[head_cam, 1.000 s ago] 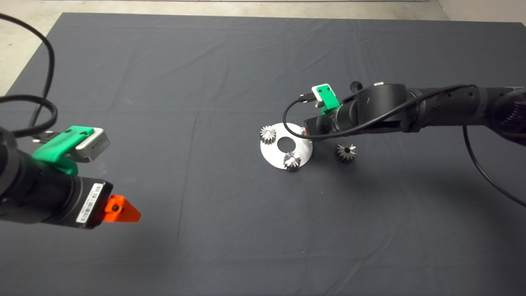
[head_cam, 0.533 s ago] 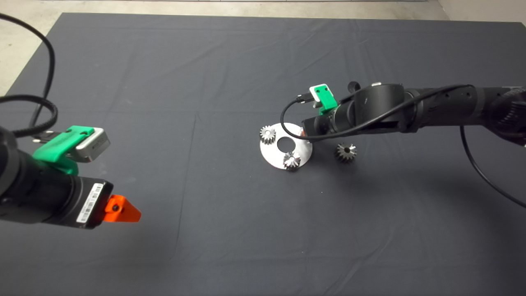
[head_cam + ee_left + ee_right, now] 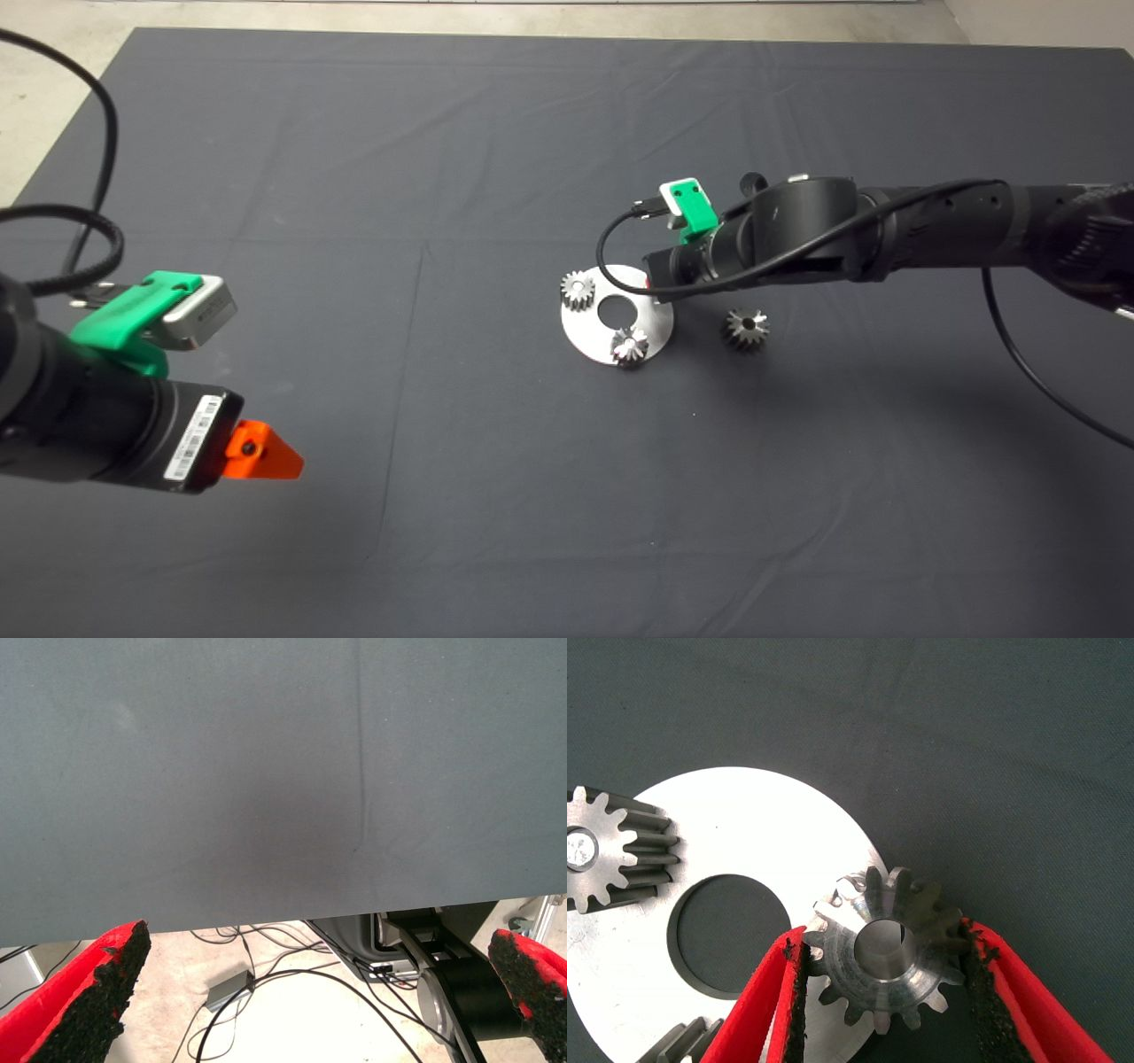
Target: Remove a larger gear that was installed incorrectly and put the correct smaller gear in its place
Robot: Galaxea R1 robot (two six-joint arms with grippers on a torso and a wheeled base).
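Surface: dark grey mat (image 3: 496,159). Round bright steel plate (image 3: 762,824) follows. Right tool (image 3: 888,992) clamps the bright-faced coarse-toothed steel smaller gear (image 3: 881,957) at plate edge, apparently seating it. Gear is rigid, heavy, slippery: grip across teeth. Left tool (image 3: 310,992) idles open, empty.

— What colours lie round the plate (image 3: 654,323)?
— The plate itself is bright silver on a dark grey mat (image 3: 443,177). The gear (image 3: 886,948) at its edge is steel grey, between red fingers (image 3: 757,1010) with black pads.
— And beside the plate?
— A darker grey gear (image 3: 746,329).
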